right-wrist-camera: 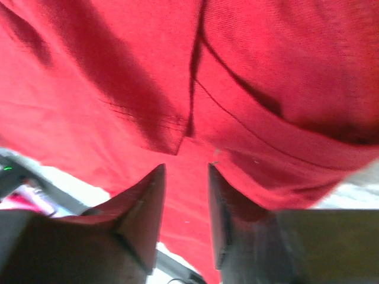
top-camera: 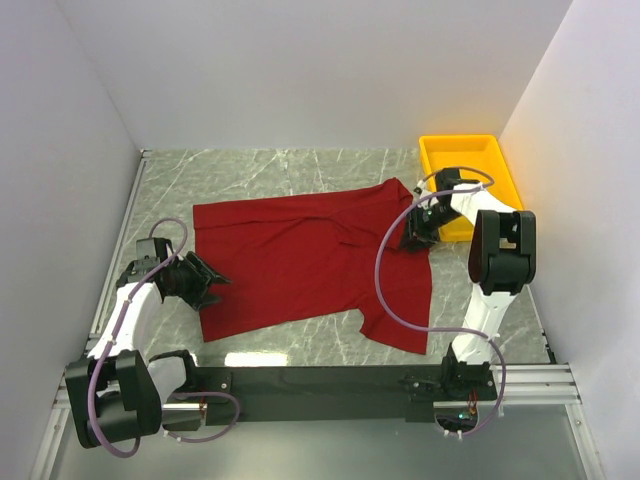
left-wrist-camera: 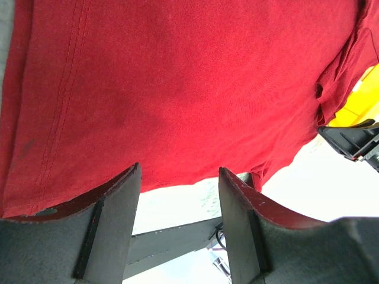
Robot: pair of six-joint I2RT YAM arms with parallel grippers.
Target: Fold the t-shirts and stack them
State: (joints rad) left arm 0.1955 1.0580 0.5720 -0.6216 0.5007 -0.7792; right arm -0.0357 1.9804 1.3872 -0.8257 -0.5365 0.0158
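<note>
From above we see the dark red t-shirt spread mid-surface, the left gripper at its hem and the right gripper at its right edge, near the yellow tray. The wrist views show the fingers: the left ones are spread wide, while the right ones are narrowly apart over cloth, and we cannot tell if they grip it.

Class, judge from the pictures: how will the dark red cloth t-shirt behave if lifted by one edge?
Probably floppy: the dark red cloth t-shirt shows creases and a rumpled sleeve. Likely light, lying thin and flat on the marbled table. It would drape, not roll.
</note>
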